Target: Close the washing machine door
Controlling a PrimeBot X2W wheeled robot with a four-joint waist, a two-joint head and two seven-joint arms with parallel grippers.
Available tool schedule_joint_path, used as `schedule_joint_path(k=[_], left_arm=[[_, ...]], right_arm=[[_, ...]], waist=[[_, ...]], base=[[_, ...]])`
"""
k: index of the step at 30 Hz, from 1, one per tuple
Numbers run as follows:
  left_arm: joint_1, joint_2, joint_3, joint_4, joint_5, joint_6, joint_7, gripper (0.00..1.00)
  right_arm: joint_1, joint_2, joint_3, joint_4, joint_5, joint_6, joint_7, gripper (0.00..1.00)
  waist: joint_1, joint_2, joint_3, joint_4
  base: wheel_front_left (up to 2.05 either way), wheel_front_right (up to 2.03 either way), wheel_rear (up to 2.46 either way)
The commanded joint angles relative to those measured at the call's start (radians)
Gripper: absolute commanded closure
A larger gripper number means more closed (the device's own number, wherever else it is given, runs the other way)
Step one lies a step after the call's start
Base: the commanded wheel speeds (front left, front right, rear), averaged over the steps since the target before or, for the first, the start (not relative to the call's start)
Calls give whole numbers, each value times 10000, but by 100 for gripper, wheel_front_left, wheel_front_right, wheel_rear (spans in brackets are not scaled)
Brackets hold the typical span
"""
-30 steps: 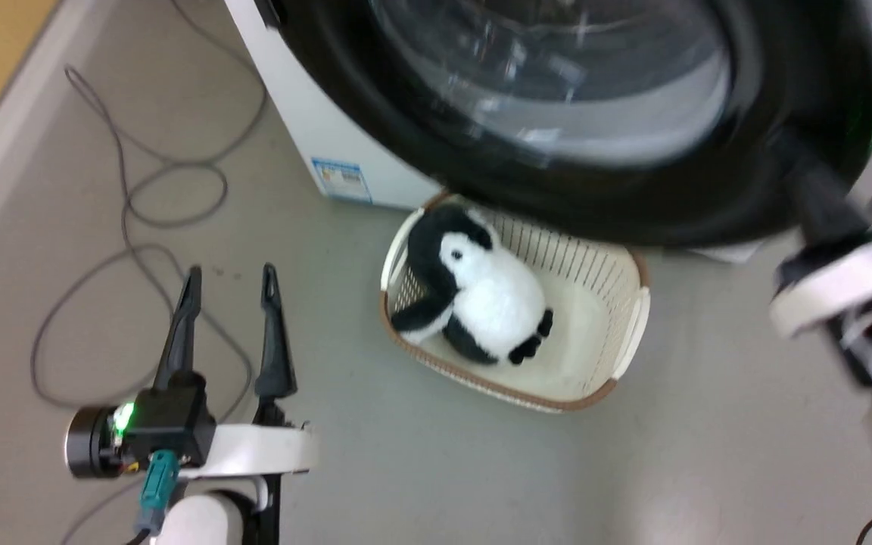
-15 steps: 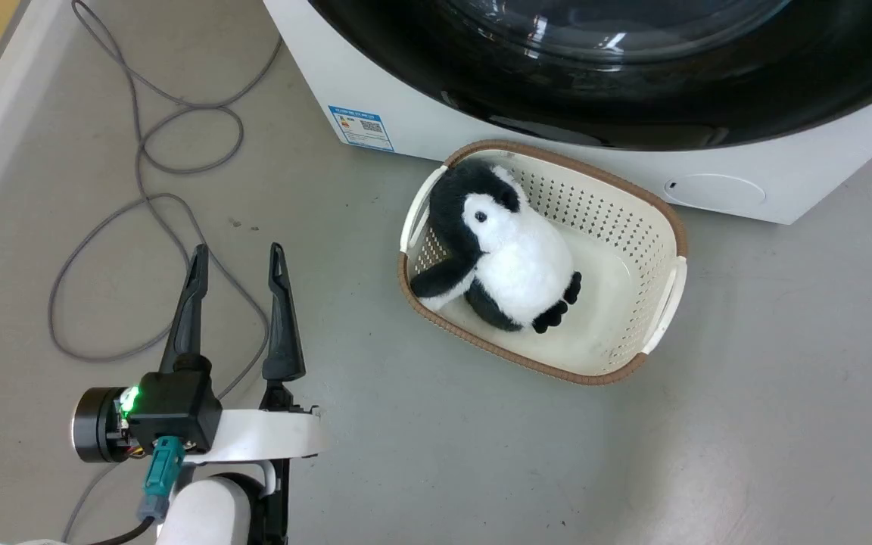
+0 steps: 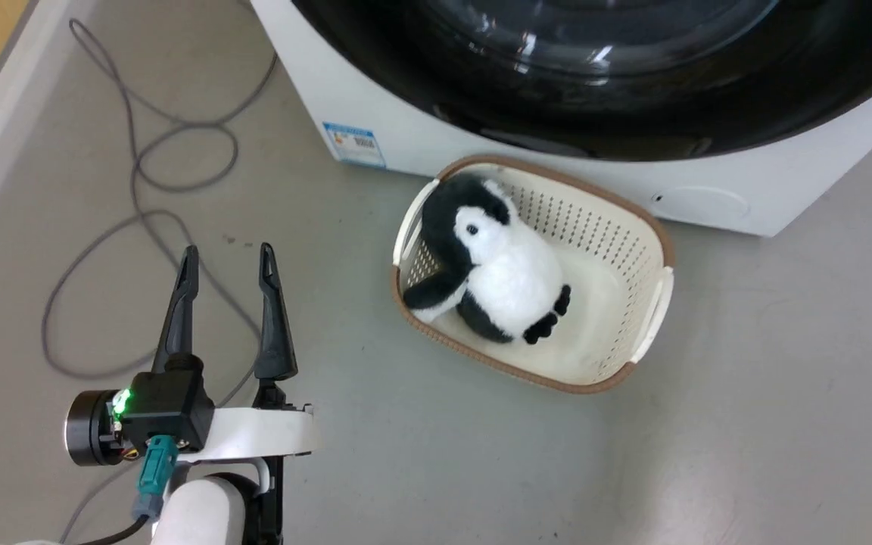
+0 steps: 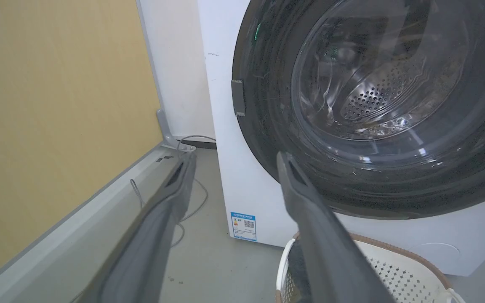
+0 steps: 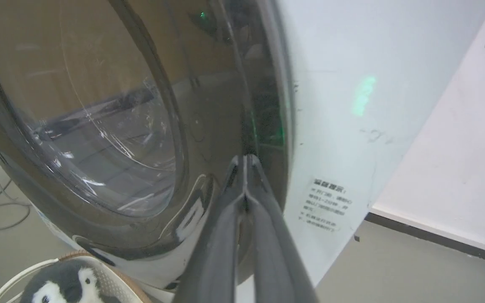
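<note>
Right wrist view: right jaws together, seemingly against the washing machine door (image 5: 99,118) (left jaws apart, empty).

Black door (image 3: 633,121), white machine (image 3: 784,189), cream brown-rimmed basket (image 3: 595,227)

head looks down; both wrists face the washing machine door (image 4: 394,109) closely.

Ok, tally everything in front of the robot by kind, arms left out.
washing machine: 1
basket: 1
plush penguin: 1
grey cable: 1
Total: 4
</note>
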State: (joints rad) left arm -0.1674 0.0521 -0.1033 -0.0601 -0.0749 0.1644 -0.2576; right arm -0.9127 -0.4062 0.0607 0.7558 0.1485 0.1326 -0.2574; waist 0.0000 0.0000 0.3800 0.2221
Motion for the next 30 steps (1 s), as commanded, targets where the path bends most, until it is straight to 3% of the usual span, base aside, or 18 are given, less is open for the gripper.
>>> schedule_joint_path(k=[1,6,14,27,28,29,30], left_arm=[[36,-17,78,78,21,6,-42,0],[311,-17,264,259,104,-43,-42,0],[897,-5,600,615,284,-157,-42,0],[2106,37,950,801,370,-250,-42,0],[2207,35,970,781,360,-247,-42,0],[2303,33,969,766,351,-264,-42,0],[2380,31,944,748,340,-296,-42,0]], right_arm=[[302,85,-167,-379,-94,-19,-44,100],[1442,508,-680,-2032,-305,-19,-44,100],[3768,1859,-1125,-4532,-582,-19,-44,100],[7136,3175,-1197,-5919,-196,-19,-44,100],[7348,3253,-1192,-6001,-95,-19,-44,80],[7549,3313,-1185,-6077,-27,-19,-44,46],[7764,3363,-1215,-6132,16,-19,-44,0]], waist=[[0,0,-325,-158],[0,0,-1064,-487],[0,0,-2207,-1169],[0,0,-3515,-2032],[0,0,-3578,-2107],[0,0,-3626,-2168],[0,0,-3667,-2210]], base=[[0,0,0],[0,0,0],[0,0,0],[0,0,0],[0,0,0],[0,0,0],[0,0,0]])
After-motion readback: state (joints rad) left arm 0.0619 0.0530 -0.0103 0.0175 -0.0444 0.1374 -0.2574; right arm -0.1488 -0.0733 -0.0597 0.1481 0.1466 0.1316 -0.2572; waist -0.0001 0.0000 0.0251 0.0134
